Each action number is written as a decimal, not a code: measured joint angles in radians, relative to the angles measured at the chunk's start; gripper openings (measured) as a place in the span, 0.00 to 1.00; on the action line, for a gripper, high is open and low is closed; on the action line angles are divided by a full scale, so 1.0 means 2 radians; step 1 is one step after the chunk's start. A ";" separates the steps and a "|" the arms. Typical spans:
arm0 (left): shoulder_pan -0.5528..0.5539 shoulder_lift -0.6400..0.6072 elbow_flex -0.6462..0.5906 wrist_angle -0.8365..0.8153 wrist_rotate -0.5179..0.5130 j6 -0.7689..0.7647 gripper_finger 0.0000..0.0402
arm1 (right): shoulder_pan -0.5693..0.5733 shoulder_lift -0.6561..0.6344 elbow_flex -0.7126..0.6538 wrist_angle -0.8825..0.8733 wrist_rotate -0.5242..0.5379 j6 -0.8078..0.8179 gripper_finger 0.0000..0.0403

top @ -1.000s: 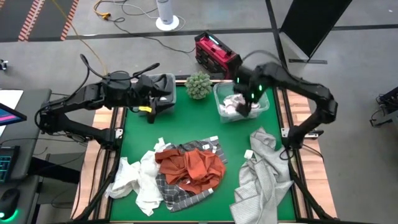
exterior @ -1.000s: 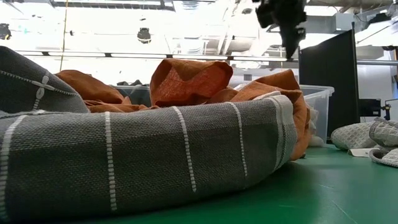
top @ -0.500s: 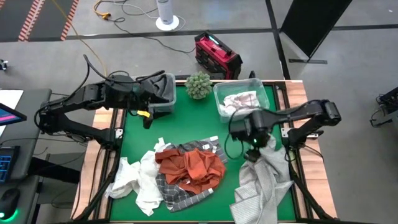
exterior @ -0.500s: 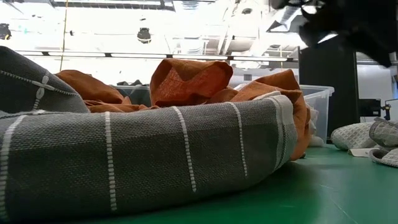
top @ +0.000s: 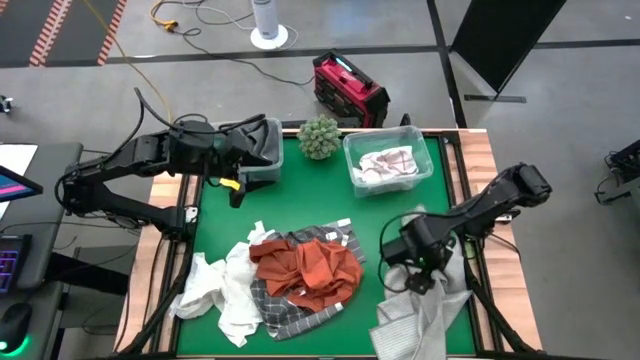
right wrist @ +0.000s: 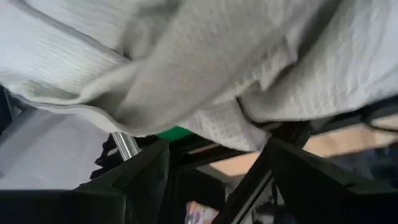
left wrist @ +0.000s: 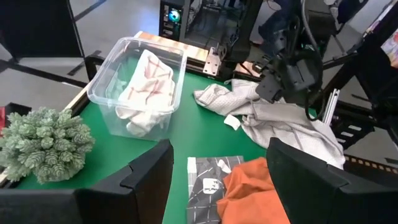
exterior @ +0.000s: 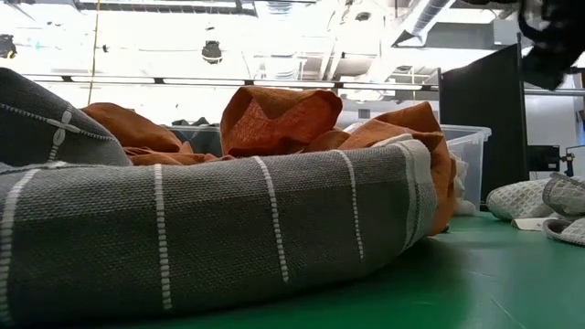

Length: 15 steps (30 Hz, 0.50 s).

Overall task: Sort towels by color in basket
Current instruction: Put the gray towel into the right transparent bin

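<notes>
A heap lies mid-table: a rust-orange towel (top: 312, 268) on a dark grey plaid towel (top: 300, 305), with white towels (top: 222, 292) at its left. At the near right corner a crumpled light grey towel (top: 425, 305) spreads over the table's edge. My right gripper (top: 418, 272) hangs open just above that towel (right wrist: 205, 68), slanting down; its fingers are out of the low view. A white towel with red lines (top: 385, 165) lies in the clear bin (top: 432, 170). My left gripper (top: 238, 188) waits open at the far left beside a dark bin (top: 265, 150).
A small green plant (top: 320, 137) stands at the far edge between the two bins. A red box (top: 345, 85) sits on the floor beyond the table. Bare green mat (top: 300, 200) lies between the bins and the heap.
My right gripper has swung from above the clear bin toward the table's near right corner, sinking and tipping down until it hangs over the light grey towel. The towels have stayed where they were.
</notes>
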 joint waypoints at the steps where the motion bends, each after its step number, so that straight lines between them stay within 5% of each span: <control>1: 0.000 0.000 0.000 0.000 0.000 0.001 0.61 | 0.005 0.000 -0.007 0.010 -0.006 0.011 0.75; 15: 0.000 0.000 0.000 0.000 0.004 0.007 0.61 | 0.052 0.000 -0.103 0.163 -0.009 0.139 0.67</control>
